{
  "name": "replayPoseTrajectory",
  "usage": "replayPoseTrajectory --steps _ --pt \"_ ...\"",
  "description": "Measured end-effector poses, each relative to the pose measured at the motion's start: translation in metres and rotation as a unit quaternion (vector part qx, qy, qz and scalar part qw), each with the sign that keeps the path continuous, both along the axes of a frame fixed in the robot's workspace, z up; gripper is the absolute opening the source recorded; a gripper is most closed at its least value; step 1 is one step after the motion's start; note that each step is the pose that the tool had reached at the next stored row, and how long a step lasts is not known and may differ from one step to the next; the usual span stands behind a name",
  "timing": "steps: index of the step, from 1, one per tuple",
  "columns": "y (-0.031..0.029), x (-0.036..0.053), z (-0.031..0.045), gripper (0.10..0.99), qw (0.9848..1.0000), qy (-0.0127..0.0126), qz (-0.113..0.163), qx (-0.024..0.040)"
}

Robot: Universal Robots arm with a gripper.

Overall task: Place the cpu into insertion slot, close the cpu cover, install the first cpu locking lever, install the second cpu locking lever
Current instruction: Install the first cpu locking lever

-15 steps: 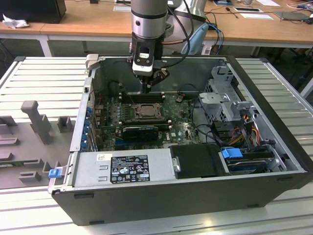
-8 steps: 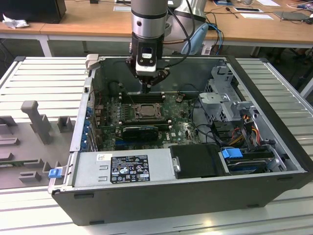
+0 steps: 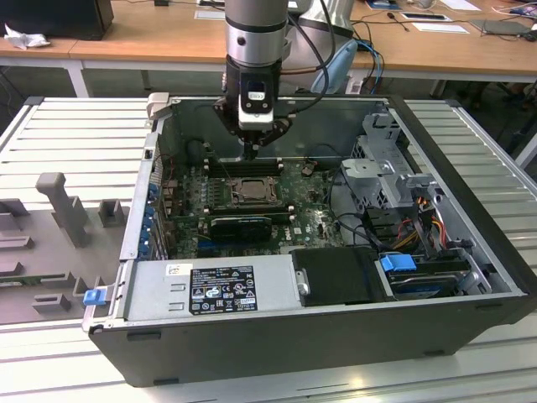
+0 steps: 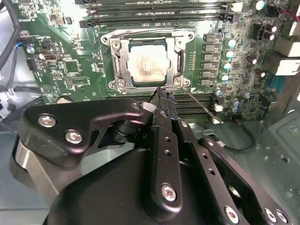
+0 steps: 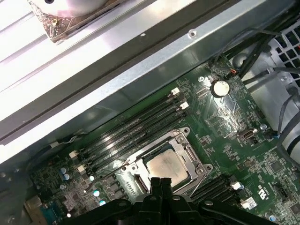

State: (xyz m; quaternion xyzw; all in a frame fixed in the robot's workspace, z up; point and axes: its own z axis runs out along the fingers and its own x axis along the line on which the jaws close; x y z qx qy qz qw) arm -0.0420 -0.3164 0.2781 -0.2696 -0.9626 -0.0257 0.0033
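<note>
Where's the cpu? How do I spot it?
Look inside the open computer case at the green motherboard. Near its middle sits a silvery metal frame, and the cpu is the pale, flat square inside it. The long black memory slots beside it are thin strips, not square.

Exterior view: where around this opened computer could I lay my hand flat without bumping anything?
Free: the ribbed table on the exterior view's right of the case, and the strip beyond the grey fixtures on its left. Crowded: the motherboard under the end effector, and the cabled drive cage.
</note>
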Motion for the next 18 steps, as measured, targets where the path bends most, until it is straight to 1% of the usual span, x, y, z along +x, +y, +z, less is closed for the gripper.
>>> replayPoseTrajectory --steps 6,10,11,12,13,15,16,17,18 --pt "0.0 0.0 0.0 0.106 0.9995 0.0 0.032 0.0" --pt "0.0 0.0 0.0 0.106 0.9979 0.0 0.065 0.0" --pt "0.0 0.0 0.0 0.106 0.9969 0.0 0.078 0.0" --pt "0.0 0.0 0.0 0.106 0.9954 0.0 0.096 0.0" --pt "0.0 0.0 0.0 0.106 0.9946 0.0 0.104 0.0" --pt "0.0 0.0 0.0 0.106 0.9907 0.0 0.136 0.0" --pt "0.0 0.0 0.0 0.106 0.9884 0.0 0.152 0.0" --pt "0.0 0.0 0.0 0.106 0.9859 0.0 0.168 0.0" --pt "0.0 -0.0001 0.0 0.106 0.9847 0.0 0.174 0.0"
